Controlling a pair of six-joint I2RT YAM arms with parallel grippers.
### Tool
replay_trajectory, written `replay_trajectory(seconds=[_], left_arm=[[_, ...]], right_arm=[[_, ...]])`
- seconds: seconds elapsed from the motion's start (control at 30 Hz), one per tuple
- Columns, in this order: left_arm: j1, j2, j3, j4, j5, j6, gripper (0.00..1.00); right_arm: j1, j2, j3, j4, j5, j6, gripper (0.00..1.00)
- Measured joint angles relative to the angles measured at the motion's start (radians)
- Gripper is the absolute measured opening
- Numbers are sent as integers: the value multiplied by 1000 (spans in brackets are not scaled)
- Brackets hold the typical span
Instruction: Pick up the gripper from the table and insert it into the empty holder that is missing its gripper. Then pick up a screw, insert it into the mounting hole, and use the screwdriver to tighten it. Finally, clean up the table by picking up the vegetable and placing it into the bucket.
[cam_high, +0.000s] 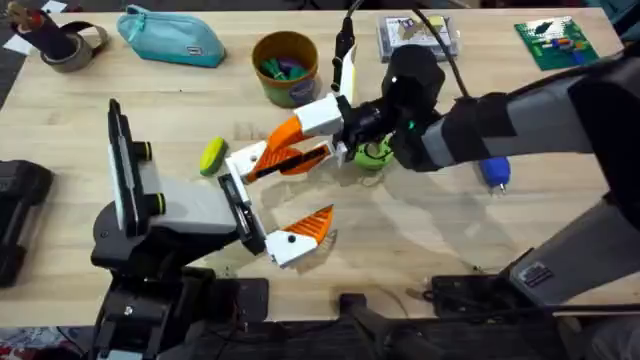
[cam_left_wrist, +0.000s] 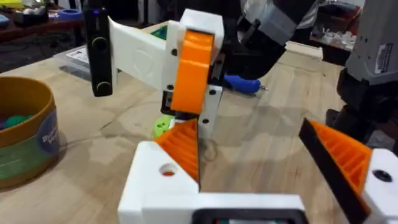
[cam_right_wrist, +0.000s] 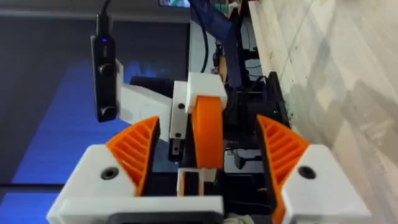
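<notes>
My left gripper (cam_high: 272, 205) (cam_left_wrist: 261, 177) stands open low over the table (cam_high: 450, 235). One of its orange ribbed fingers (cam_high: 268, 160) (cam_left_wrist: 184, 148) (cam_right_wrist: 208, 130) sits in its white holder (cam_high: 238, 168) (cam_left_wrist: 155, 183). My right gripper (cam_high: 292, 145) (cam_right_wrist: 208, 152) reaches in from the right, open, one orange finger on each side of that left finger with a gap on both sides. A yellow-green vegetable (cam_high: 213, 157) lies just left of the holder. The mustard bucket (cam_high: 285, 65) (cam_left_wrist: 25, 137) stands behind with coloured bits inside. The blue-handled screwdriver (cam_high: 497, 172) (cam_left_wrist: 242, 84) lies at the right.
A small green object (cam_high: 372, 153) (cam_left_wrist: 163, 126) lies under the right wrist. Along the back edge are a teal pouch (cam_high: 170, 35), a tape roll (cam_high: 70, 45), a clear packet (cam_high: 415, 35) and a green board (cam_high: 555, 42). Bare wood shows at front centre.
</notes>
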Motion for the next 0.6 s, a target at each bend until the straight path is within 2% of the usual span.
replay_trajectory(seconds=[0.3,0.5,0.6], left_arm=[[0,0,0,0,0,0,986],[0,0,0,0,0,0,988],[0,0,0,0,0,0,987]], right_arm=[[0,0,0,0,7,0,988],[-12,0,0,6,9,-1,994],[-31,0,-3,78,22,-6,995]])
